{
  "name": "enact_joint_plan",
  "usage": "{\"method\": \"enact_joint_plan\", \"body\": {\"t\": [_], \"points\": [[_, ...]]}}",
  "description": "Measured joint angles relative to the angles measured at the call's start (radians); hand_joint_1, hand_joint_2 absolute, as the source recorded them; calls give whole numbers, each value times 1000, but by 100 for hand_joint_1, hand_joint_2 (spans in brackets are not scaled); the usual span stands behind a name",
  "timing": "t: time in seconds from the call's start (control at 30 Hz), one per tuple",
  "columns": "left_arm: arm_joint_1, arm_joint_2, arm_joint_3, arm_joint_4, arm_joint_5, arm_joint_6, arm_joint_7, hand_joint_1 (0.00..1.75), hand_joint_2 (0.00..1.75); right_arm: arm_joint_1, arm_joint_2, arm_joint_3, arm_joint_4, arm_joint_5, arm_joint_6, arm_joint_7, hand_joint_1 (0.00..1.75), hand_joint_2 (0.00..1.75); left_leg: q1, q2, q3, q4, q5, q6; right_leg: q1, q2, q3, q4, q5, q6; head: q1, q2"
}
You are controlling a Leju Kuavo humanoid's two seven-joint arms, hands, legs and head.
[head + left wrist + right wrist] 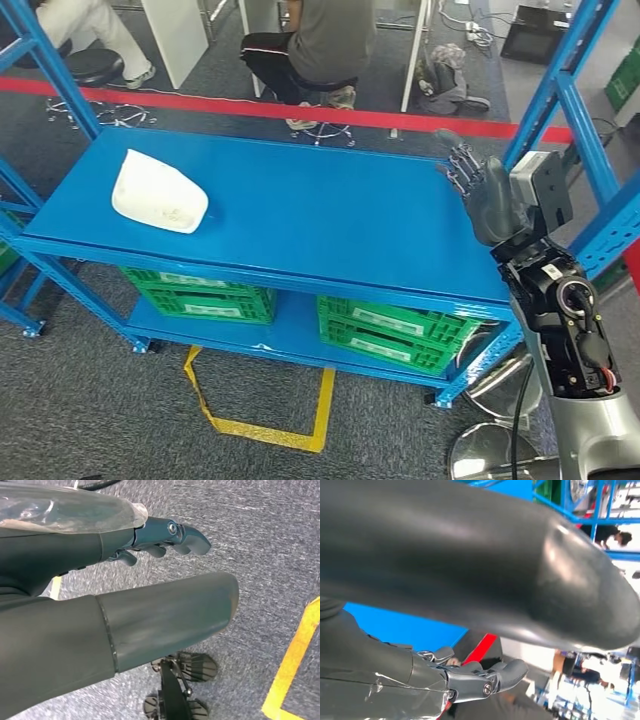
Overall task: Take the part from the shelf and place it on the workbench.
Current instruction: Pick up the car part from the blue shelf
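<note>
On the blue shelf (317, 215), near its left end: white part (159, 192), lying flat and untouched.

Over the shelf's right end, raised just above the top board: right robot hand (469, 178), dark fingers (459, 165) loosely curled yet apart, grasping nothing, well apart from the part. Close up from the right wrist, thick grey thumb and spread fingers (497, 676) bare, blue board behind. Hanging over grey carpet beside a yellow floor line (294, 660): left robot hand (113, 580), fingers (181, 535) extended and empty. Under the top board, on the lower level: two stacks of green crates (204, 293), side by side. Beyond the red floor tape (249, 106), a seated person (317, 50) on a stool.
</note>
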Motion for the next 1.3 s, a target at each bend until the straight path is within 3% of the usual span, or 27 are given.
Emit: {"method": "enact_joint_plan", "body": {"t": [0.03, 0.07, 0.13, 0.2, 0.27, 0.33, 0.37, 0.4, 0.47, 0.53, 0.6, 0.67, 0.7, 0.77, 0.83, 0.87, 0.9, 0.93, 1.0, 1.07, 1.13, 1.2, 1.27, 1.3], "points": [[0, 0, 0, 0, 0, 0, 0, 0, 0, 0, 0, 1, 3, 0, 1, 0, 0, 0, 1, -11, -7, 5, 1, -8, -3, 18, 17, -37, 9, -3, 0, 0], [0, 0, 0, 0, 0, 0, 0, 0, 0, 0, 0, 2, 5, 0, 1, 0, 0, 0, 2, -22, -14, 6, 4, -15, -1, 23, 19, -41, 5, -10, -1, 0], [4, 1, 0, 0, 0, 1, 0, 0, 0, -2, 0, 3, 7, 0, 2, 0, 0, 0, 5, -31, -22, 7, 9, -27, 0, 4, 23, -44, 9, -27, -6, 0], [6, 2, 0, 0, 0, 1, 0, 0, 0, -8, 0, 6, 8, 0, 2, -1, 0, 0, 3, 8, -49, 57, -19, -36, -1, -19, 26, -50, 13, -41, -18, 0], [4, 2, 0, 0, 0, 1, 0, 0, 0, -10, 0, 7, 10, 0, 3, -1, 0, 0, 1, 59, -115, 188, -81, -42, 2, -44, 27, -53, 13, -49, -32, 0], [4, 1, 0, 0, 0, 1, 0, 0, 0, -11, 0, 8, 13, 0, 4, -2, 0, 0, 2, 74, -174, 301, -116, -43, 6, -70, 27, -53, 11, -53, -37, 0], [5, 0, 0, 0, 0, 1, 0, 0, 0, -12, 0, 9, 15, 0, 6, -2, 0, 0, 1, 76, -178, 305, -108, -41, 8, -81, 28, -53, 10, -53, -38, 0], [6, 0, 0, 0, 0, 2, -1, 0, 0, -14, 0, 10, 17, 0, 7, -2, 0, 0, 1, 78, -160, 269, -83, -38, 9, -92, 29, -53, 9, -54, -38, 0], [6, 1, 0, 0, 1, 5, -2, 0, 0, -21, 0, 12, 18, 0, 8, -2, 0, 0, -4, 104, -83, 124, -22, -26, 13, -112, 32, -53, 5, -52, -39, 0], [5, 3, 0, 0, 1, 10, -6, 0, 0, -27, 0, 12, 20, -1, 9, -2, 0, 0, -12, 127, -31, 25, 5, -13, 19, -126, 36, -54, 0, -45, -38, 0], [5, 3, 0, 0, 1, 15, -9, 0, 0, -31, 0, 13, 22, -1, 9, -1, 0, 0, -17, 118, -25, 9, 6, -5, 24, -140, 41, -58, -4, -36, -35, 0], [7, 3, 0, 0, 1, 19, -11, 0, 0, -32, 0, 14, 23, -1, 9, -1, 0, 0, -13, 101, -20, 1, 9, 3, 20, -127, 41, -47, -18, -26, -31, 0], [7, 3, 0, 0, 1, 21, -12, 0, 0, -32, 0, 14, 23, -1, 9, 0, 0, 0, -10, 94, -16, -3, 10, 9, 18, -108, 28, -17, -39, -22, -29, 0], [5, 3, 0, 0, 1, 25, -14, 0, 0, -31, 0, 15, 25, -1, 8, 0, 0, 0, -9, 78, -12, -6, 10, 17, 16, -69, -31, 107, -100, -18, -18, 0], [4, 3, 0, 0, 1, 28, -15, 0, 0, -27, 0, 15, 29, -1, 7, 1, 0, 0, -10, 59, -11, -6, 9, 20, 17, -59, -97, 230, -138, -16, -10, 0], [5, 2, 0, 0, 1, 29, -15, 0, 0, -26, 0, 15, 31, -1, 7, 1, 0, 0, -11, 48, -9, -5, 9, 20, 16, -58, -108, 243, -128, -16, -7, 0], [5, 1, 0, 0, 0, 30, -16, 0, 0, -25, 0, 15, 33, -1, 7, 1, 0, 0, -11, 37, -7, -4, 8, 20, 16, -56, -100, 213, -97, -17, -5, 0], [5, 1, 0, 0, 0, 32, -17, 0, 0, -25, 0, 15, 34, -1, 6, 1, 0, 0, -11, 25, -4, -3, 6, 18, 15, -49, -75, 150, -54, -19, -1, 0], [4, 0, 0, 0, -2, 37, -19, 0, 0, -26, 0, 15, 35, -2, 5, 0, 0, 0, -10, 4, -5, 2, 3, 13, 11, -8, -18, 14, 11, -25, 4, 0], [3, 0, 0, 0, -4, 40, -20, 0, 0, -27, 0, 16, 36, -1, 3, 0, 0, 0, -7, -15, -15, 5, 7, 2, 12, 19, 8, -43, 22, -31, 5, 0], [5, 0, 0, 0, -7, 41, -21, 0, 0, -30, 0, 16, 38, -1, 2, 0, 0, 0, -4, -31, -23, 5, 12, -10, 13, 5, 15, -52, 23, -39, 5, 0], [5, 1, 0, 1, -9, 41, -21, 0, 0, -35, 0, 17, 39, -1, 1, -1, 0, 0, -7, 3, -38, 36, -8, -20, 9, -17, 23, -62, 26, -50, -2, 0], [1, 2, 0, 1, -10, 41, -21, 0, 0, -38, 0, 16, 39, -1, 0, -1, 0, 0, -7, 56, -94, 148, -62, -30, 9, -42, 28, -67, 27, -58, -16, 0], [0, 1, 0, 1, -11, 41, -21, 0, 0, -39, 0, 16, 40, -1, -1, -1, 0, 0, -4, 68, -133, 221, -91, -34, 10, -54, 28, -67, 26, -60, -22, 0]]}}
